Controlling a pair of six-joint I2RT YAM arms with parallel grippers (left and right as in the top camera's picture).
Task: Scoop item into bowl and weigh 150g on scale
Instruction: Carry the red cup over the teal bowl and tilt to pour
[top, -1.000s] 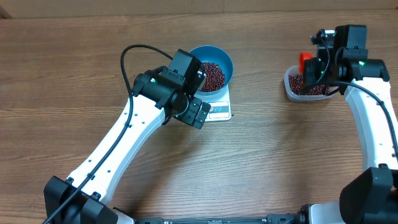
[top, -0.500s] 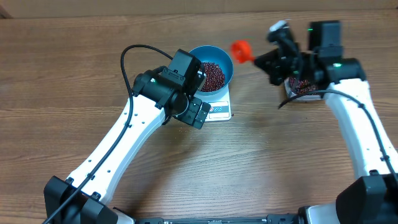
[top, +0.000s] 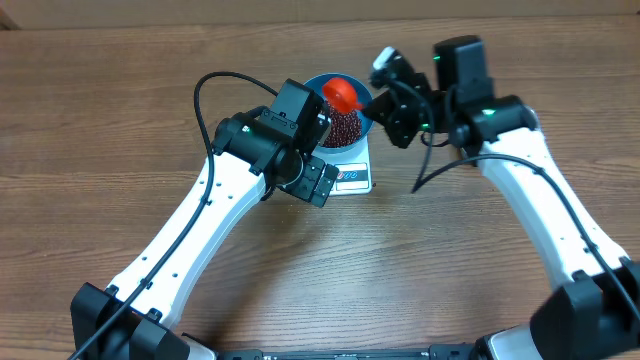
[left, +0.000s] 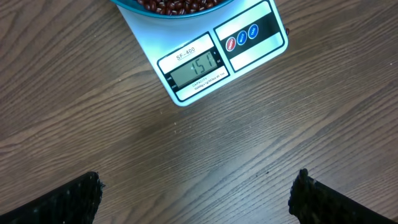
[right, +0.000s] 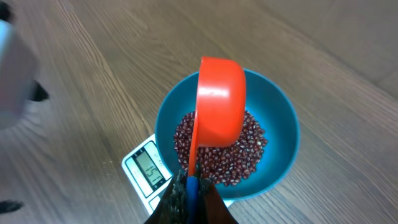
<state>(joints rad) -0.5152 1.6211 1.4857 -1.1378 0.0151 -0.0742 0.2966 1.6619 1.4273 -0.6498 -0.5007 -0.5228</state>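
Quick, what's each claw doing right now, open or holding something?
Left gripper: open, holding nothing.
Right gripper: shut on the orange scoop, above the blue bowl.

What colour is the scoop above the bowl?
Orange-red. The scoop shows best in the right wrist view.

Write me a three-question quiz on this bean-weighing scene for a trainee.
1. True or false: the left gripper is open and holds nothing.
2. The orange scoop held in the right gripper is: A) above the blue bowl; B) beneath it; C) far off to its side.
3. What does the bowl of beans stand on?
Key: 1 true; 2 A; 3 the white scale.
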